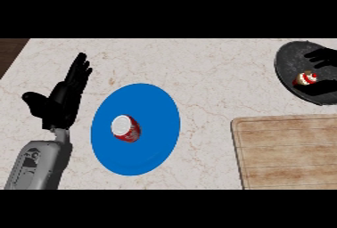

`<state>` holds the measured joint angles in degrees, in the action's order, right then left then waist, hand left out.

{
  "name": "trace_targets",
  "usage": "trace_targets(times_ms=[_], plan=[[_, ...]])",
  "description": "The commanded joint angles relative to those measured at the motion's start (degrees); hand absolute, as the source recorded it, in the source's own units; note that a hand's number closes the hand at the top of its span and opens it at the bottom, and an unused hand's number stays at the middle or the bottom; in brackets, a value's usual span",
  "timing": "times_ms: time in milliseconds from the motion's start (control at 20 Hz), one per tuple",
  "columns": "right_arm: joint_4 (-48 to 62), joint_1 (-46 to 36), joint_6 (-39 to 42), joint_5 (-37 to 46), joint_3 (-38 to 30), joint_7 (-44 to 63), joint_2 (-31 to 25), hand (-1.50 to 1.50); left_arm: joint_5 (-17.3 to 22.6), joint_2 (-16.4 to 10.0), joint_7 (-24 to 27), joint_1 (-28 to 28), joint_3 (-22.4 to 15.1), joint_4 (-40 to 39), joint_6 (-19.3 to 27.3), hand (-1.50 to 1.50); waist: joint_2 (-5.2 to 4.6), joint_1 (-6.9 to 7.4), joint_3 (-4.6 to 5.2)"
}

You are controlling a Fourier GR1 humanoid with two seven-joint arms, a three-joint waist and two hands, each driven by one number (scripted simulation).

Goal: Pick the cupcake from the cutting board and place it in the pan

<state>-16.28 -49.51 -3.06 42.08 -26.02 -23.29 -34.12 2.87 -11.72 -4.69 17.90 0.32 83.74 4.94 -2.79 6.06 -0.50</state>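
Cupcake (305, 79) flanked by open robot hand (322, 56)

A single head-height view looks steeply down on the marble worktop (204, 62), close in; the cutting board (289, 151) and the pan (284, 67) run off the frame's right edge.

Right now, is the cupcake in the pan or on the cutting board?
Over the pan, not on the cutting board: the cupcake shows against the dark pan, beside the right hand. Cannot tell if it's set down.
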Motion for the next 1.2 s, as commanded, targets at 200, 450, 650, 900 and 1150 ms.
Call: trace_targets(times_ms=[200, 450, 650, 900, 1150], plan=[[4.33, -0.86, 3.08, -3.02, -3.25, -7.38, -1.11, -1.5, 0.03, 0.66, 1.54, -1.64, 0.09, -1.28, -0.14, 0.0, 0.19, -0.44, 0.01], [4.5, -2.55, 4.02, -10.59, -10.66, -11.33, -1.33, -1.5, 0.04, 0.49, 1.54, 0.14, 1.37, -4.0, 0.41, 0.0, 0.58, -2.31, 0.09], [6.6, 0.8, 15.86, -14.22, -13.75, -15.41, -7.66, -1.5, -0.34, 0.39, 0.19, -0.74, 1.61, -1.64, 1.53, 0.0, 1.41, -3.44, 0.14], [7.96, 4.99, 29.98, -16.46, -14.89, -19.68, -12.48, -1.5, 0.36, -0.75, 0.55, -3.88, 2.06, 0.42, -0.07, 0.0, 1.92, -3.87, 0.22], [5.87, 12.53, 39.76, -18.11, -14.69, -27.17, -15.68, -1.5, 0.32, -1.11, 1.24, -2.73, 4.01, -2.19, 0.72, 0.0, 2.64, -6.31, 0.41]])
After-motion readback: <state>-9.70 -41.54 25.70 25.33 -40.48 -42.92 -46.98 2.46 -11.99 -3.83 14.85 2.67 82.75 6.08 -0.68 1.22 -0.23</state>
